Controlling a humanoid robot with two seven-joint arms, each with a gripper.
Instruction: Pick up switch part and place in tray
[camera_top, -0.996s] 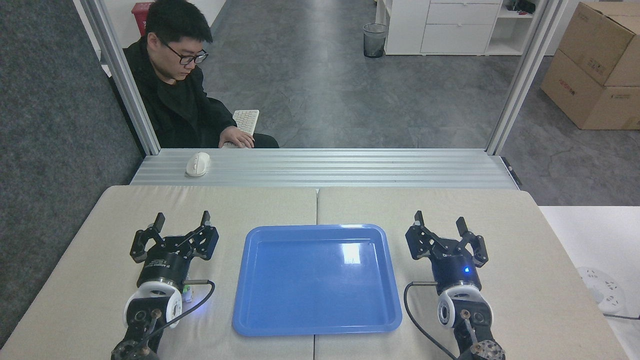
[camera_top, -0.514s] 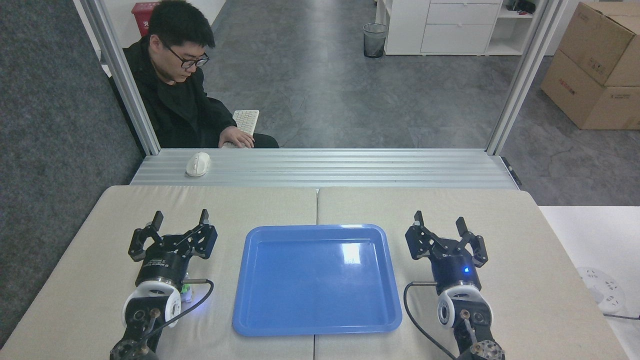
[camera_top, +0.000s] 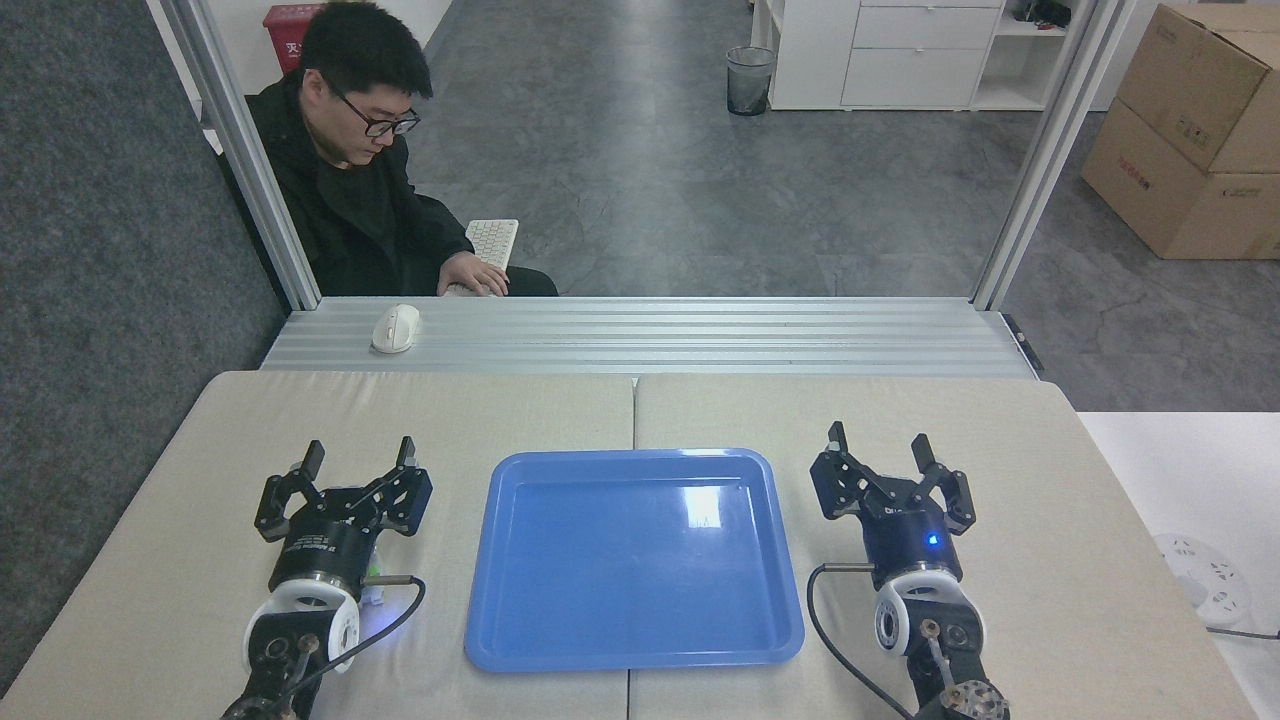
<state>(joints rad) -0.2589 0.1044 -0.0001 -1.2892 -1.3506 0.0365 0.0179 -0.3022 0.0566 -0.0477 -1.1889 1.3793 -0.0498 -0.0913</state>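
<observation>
Plainly, both sets of jaws stood wide apart w/ nothing between them. The left gripper (camera_top: 355, 455) hung over the beige table (camera_top: 700, 410), left of the tray (camera_top: 634, 557); the right gripper (camera_top: 880, 442) sat to the tray's right, a blue light on its body. The switch part (camera_top: 374, 583) (mostly hidden, just a green-and-white sliver) lay on the table beside the left wrist, outside the tray. Beyond, a person (camera_top: 355, 150) sat by a keyboard (camera_top: 492, 242); a mouse (camera_top: 396, 328) rested on the metal ledge.
</observation>
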